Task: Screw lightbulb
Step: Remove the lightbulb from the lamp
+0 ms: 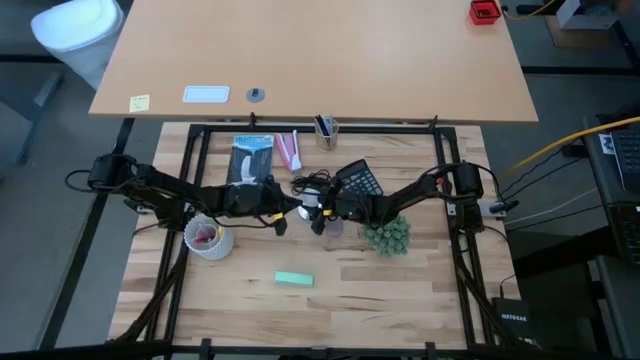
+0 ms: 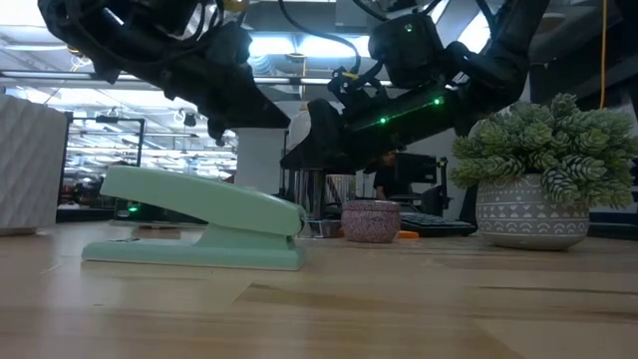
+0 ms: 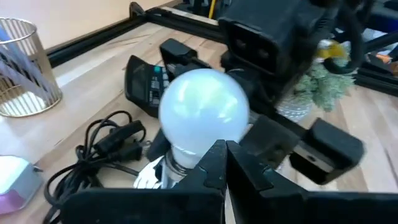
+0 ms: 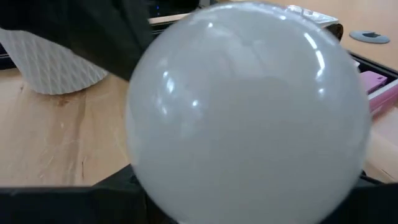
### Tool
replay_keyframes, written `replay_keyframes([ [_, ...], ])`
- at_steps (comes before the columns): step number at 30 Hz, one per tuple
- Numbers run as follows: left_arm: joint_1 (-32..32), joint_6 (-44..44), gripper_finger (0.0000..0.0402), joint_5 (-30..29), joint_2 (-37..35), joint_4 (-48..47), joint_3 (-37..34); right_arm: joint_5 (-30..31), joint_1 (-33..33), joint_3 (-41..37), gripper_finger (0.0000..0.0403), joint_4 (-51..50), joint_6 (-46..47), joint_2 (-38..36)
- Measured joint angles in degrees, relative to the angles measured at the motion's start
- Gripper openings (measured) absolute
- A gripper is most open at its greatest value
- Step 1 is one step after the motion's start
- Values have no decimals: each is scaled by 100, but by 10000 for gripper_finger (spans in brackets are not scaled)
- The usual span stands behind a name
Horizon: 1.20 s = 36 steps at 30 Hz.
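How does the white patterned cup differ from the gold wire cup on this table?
The white diamond-patterned cup has a solid wall; the gold wire-mesh cup is see-through. The white cup looks wider than the wire cup. The white cup holds something pink; the wire cup holds dark pens. The white cup stands on the left of the wooden table, the wire cup at the middle of its far edge. Both stand upright with open tops.
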Motion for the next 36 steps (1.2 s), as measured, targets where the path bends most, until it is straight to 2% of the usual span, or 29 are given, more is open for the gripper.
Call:
replay_keyframes([
  [6, -87, 155, 0, -28, 0, 394, 0, -2, -2, 0, 214, -21, -5, 0],
  [12, 82, 454, 0, -296, 0, 823, 0, -4, -2, -2, 214, -89, -11, -48],
  [23, 388, 338, 0, -299, 0, 834, 0, -7, -2, -8, 214, -961, -3, -531],
  [32, 592, 330, 0, -296, 0, 806, 0, -122, 2, -9, 214, -1032, 7, -588],
  [36, 648, 329, 0, -64, 2, 802, 0, -120, 2, -9, 214, -1027, 4, -588],
])
